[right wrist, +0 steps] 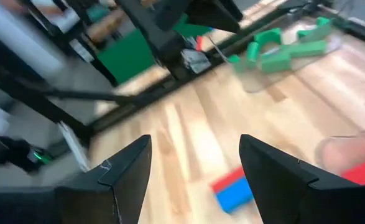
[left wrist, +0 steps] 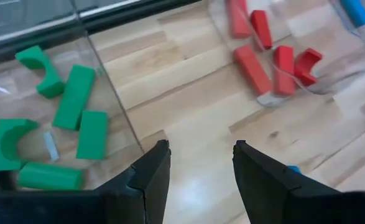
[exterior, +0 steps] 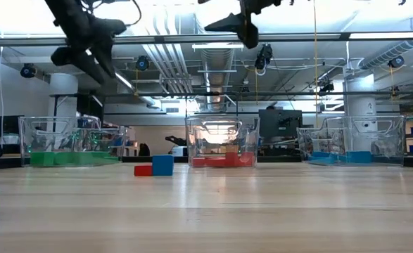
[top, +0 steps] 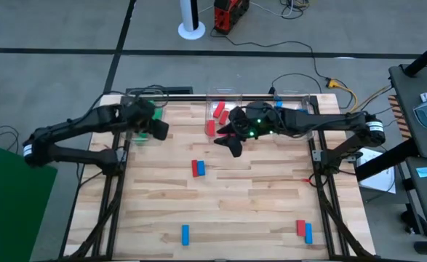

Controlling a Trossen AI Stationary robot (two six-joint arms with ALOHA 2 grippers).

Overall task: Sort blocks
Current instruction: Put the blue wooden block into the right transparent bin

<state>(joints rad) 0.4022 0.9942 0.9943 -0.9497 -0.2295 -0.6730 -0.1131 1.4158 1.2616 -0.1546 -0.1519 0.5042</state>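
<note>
Sorting looks well advanced: green blocks lie in the clear plastic bin at the far left of the pale wooden counter, red blocks in the clear middle bin at the far edge, and blue ones in the third clear bin toward the far right corner. Both arms seem to be between picks. The left gripper hangs wide and empty just beside the green bin; the right gripper, also spread wide with nothing between its fingers, is raised just in front of the red bin. Loose pieces remain: a red-and-blue pair of small bars touching side by side near the counter's middle, a lone blue bar near the front edge, and another red-and-blue pair toward the front right corner. From above, all of them lie flat with their long axes running from the front edge to the far edge. By my judgement the next move is a descent on the middle pair, nearest the right gripper; the fingers would need to close across one bar's short width, and since its neighbour touches it, one finger must wedge into that seam or nudge them apart first.
</note>
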